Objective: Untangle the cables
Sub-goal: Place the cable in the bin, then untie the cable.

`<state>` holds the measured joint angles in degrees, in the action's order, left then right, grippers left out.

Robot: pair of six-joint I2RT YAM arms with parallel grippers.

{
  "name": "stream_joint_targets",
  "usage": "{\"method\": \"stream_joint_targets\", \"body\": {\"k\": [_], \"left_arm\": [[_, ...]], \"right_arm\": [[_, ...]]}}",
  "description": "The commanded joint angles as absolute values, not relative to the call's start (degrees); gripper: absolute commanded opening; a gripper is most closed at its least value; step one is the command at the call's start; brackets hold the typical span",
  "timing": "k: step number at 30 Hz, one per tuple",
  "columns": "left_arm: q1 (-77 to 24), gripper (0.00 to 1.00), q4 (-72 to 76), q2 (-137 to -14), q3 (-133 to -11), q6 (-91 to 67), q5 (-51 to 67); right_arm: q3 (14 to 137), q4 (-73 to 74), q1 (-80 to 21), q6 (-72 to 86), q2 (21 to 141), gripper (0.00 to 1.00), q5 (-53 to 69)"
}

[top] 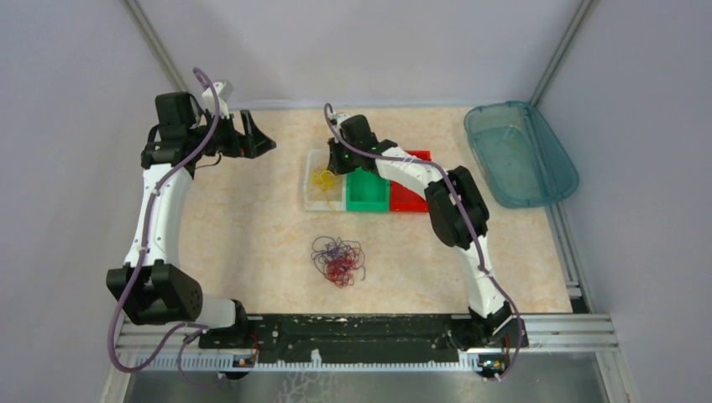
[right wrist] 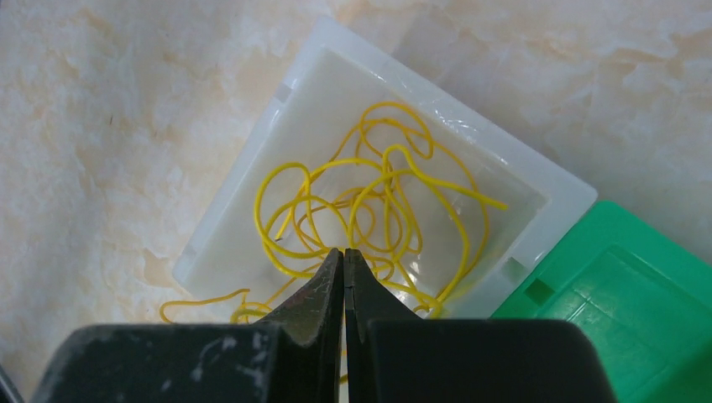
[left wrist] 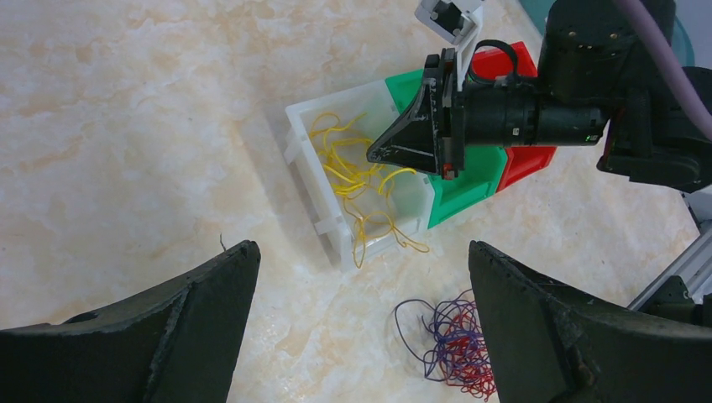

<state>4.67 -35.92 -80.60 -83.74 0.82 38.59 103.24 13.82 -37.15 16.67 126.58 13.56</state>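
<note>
The cables lie in two bunches. Yellow wires (right wrist: 369,193) fill the white bin (right wrist: 252,201), and a few loops hang over its near wall onto the table. A red and purple tangle (top: 337,259) rests on the tabletop in front of the bins, also visible in the left wrist view as a tangle (left wrist: 453,340). My right gripper (right wrist: 344,250) hovers just over the yellow wires (top: 323,178), shut, with no wire showing between its jaws. My left gripper (left wrist: 361,245) is wide open and holds nothing, raised at the far left (top: 256,138) and facing the bins.
A green bin (top: 367,191) and a red bin (top: 407,200) stand in a row to the right of the white bin (top: 312,197). A teal tub (top: 520,155) sits at the back right. Grey walls enclose the table.
</note>
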Motion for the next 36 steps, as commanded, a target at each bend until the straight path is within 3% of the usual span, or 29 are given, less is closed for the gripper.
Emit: {"method": "stream_joint_targets", "body": {"k": [1,5,10,14,19,23,28,32,36], "left_arm": [[5.0,0.99,-34.8,-80.9,-83.0,-0.3,39.8],[5.1,0.99,-35.0,-80.1,-82.6,0.6,38.9],[5.1,0.99,-35.1,-80.0,-83.4,-0.1,39.7],[5.1,0.99,-35.5,-79.4,-83.3,0.1,40.0],[5.1,0.99,-37.1,-79.1,-83.5,2.2,41.1],[5.0,0.99,-39.0,-78.7,-83.3,5.8,42.4],[5.1,0.99,-42.6,-76.3,-80.3,14.1,46.1],[5.1,0.99,-45.6,-73.0,-75.1,22.5,48.2],[5.1,0.99,-46.9,-69.7,-69.4,29.1,47.6]], "right_arm": [[102.7,8.4,-37.5,19.1,126.1,0.0,14.1],[106.6,11.4,-37.6,16.8,125.3,0.02,11.0],[111.8,15.0,-37.5,10.5,121.2,0.35,4.0],[110.0,15.0,-37.5,5.4,115.1,0.48,-2.7],[96.4,10.0,-38.0,3.5,100.9,0.63,-3.6],[79.7,6.6,-42.6,1.6,86.6,0.67,-1.4],[63.4,6.8,-50.4,3.6,77.4,0.65,7.1],[51.0,-0.6,-56.5,6.7,75.6,0.59,13.1],[47.7,-6.3,-57.1,8.9,79.1,0.5,16.3]]}}
